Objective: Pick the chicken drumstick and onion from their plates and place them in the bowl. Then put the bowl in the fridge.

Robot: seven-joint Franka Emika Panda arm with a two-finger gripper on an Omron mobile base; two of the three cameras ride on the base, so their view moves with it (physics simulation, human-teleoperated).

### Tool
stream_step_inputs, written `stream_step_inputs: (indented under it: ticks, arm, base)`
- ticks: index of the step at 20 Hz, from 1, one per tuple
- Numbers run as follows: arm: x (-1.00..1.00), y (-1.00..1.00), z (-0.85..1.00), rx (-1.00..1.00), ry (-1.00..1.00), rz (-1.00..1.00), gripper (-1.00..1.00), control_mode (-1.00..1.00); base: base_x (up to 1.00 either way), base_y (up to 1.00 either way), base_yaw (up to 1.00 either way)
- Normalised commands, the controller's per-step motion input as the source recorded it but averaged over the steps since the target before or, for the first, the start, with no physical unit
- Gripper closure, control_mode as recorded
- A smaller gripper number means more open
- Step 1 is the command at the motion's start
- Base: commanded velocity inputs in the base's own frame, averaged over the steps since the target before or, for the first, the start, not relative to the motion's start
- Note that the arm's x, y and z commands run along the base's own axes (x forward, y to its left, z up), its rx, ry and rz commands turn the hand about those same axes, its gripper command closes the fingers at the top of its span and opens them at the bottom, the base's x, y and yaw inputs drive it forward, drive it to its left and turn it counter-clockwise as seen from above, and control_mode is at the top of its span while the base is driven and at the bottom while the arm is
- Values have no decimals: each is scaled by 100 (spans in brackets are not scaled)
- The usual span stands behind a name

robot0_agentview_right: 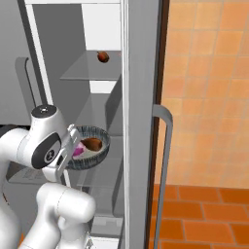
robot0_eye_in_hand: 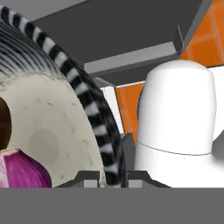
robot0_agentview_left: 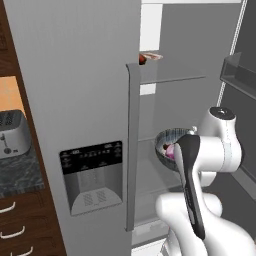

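in the hand view the gripper (robot0_eye_in_hand: 112,175) sat at the bottom centre of the frame, its two dark fingertips (robot0_eye_in_hand: 85,176) drawn narrow and pinched on the rim of the bowl (robot0_eye_in_hand: 52,127), one tip on the pale speckled inside and the other on the striped outer wall. the rim ran up between them in a curve toward the upper left of the frame. inside the bowl, at the lower left edge of that frame, lay the onion (robot0_eye_in_hand: 22,168), purple-pink, just left of the inner fingertip, and above it at the left edge a brown sliver of the chicken drumstick (robot0_eye_in_hand: 3,124).

in the right base view the bowl (robot0_agentview_right: 90,148) hung left of centre, inside the open fridge (robot0_agentview_right: 138,121), above a glass shelf, with the drumstick (robot0_agentview_right: 92,143) and the onion (robot0_agentview_right: 78,151) showing over its rim; whether it touched the shelf could not be told. a small brown item (robot0_agentview_right: 102,57) sat on a higher shelf near the top of that frame.

in the left base view the bowl (robot0_agentview_left: 167,140) appeared right of centre, partly behind the arm, beside the closed door with the dark dispenser panel (robot0_agentview_left: 91,175). a toaster (robot0_agentview_left: 12,132) stood at the left edge.
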Motion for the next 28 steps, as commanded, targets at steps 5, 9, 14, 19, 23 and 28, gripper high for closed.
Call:
stream_step_inputs:
  ticks: [5, 9, 14, 19, 23, 28]
  arm:
    - [0, 0, 0, 0, 0, 0, 100, 100]
    - [12, -8, 0, 0, 0, 4, 100, -100]
    - [52, -3, 0, 0, -7, 17, 100, -100]
    - [56, -13, -3, 0, -20, 5, 100, -100]
    - [81, -24, -9, 0, -11, 0, 100, -100]
    - [99, -12, -3, 1, 0, 4, 100, -100]
  base:
    - [11, -16, 0]
    - [7, -5, 1]
    - [0, 0, 0]
    - [0, 0, 0]
    - [0, 0, 0]
    - [0, 0, 0]
